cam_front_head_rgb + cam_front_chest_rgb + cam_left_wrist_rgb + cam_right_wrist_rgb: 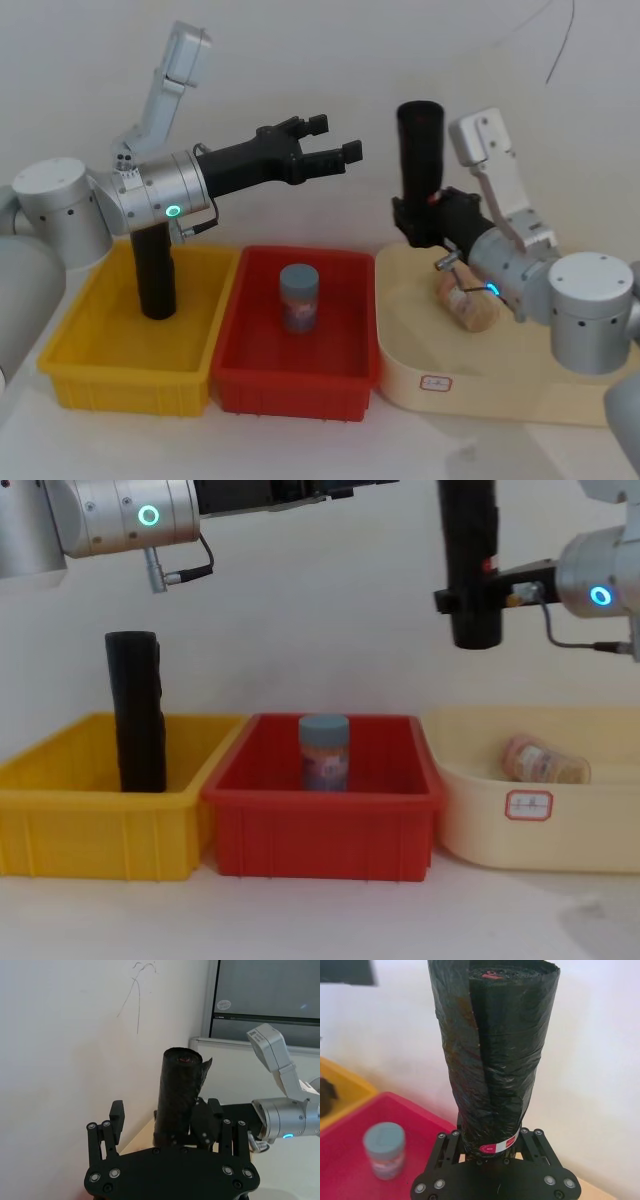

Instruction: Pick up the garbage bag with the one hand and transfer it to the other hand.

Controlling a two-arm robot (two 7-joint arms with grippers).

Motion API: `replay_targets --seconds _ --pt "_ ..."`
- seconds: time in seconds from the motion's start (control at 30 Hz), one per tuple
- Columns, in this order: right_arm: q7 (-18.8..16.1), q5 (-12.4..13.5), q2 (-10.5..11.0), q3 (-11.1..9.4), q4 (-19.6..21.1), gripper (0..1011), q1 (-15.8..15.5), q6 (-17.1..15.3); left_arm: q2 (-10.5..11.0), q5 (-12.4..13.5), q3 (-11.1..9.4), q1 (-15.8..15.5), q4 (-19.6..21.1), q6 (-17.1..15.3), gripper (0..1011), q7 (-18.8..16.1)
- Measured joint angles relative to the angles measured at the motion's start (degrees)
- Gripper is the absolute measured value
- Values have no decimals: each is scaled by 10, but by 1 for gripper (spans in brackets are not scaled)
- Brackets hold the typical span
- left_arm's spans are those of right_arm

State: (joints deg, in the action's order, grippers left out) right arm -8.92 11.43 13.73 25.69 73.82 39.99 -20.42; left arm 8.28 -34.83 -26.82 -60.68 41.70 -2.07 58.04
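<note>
The garbage bag (420, 150), a tall black roll, stands upright in the air above the cream tray's back left corner. My right gripper (418, 222), on the blue-ringed arm, is shut on the bag's lower end (495, 1050), just below a red-and-white label band. My left gripper (335, 138), on the teal-ringed arm, hovers open higher up over the red bin. Its fingertips point at the bag with a small gap between them. From the left wrist, the bag (177, 1095) stands just beyond the open fingers (116, 1112).
A second black roll (155, 270) stands in the yellow bin (70, 350). A blue-lidded jar (299, 297) stands in the red bin (290, 385). The cream tray (400, 380) holds a jar lying on its side (465, 303). A white wall is close behind.
</note>
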Motion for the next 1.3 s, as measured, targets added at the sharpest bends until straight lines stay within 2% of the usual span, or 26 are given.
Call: replay_targets --seconds 0.47,0.7,1.0,1.3 --pt "88 -28 17 -38 64 476 -33 -111 0 0 0 0 0 0 1002 0" --pt "113 -37 21 -51 84 476 -44 -150 0 0 0 0 0 0 1002 0" --pt "113 -41 28 -54 90 476 -47 -167 0 0 0 0 0 0 1002 0" --pt "106 -44 28 -54 89 476 -44 -169 0 0 0 0 0 0 1001 0"
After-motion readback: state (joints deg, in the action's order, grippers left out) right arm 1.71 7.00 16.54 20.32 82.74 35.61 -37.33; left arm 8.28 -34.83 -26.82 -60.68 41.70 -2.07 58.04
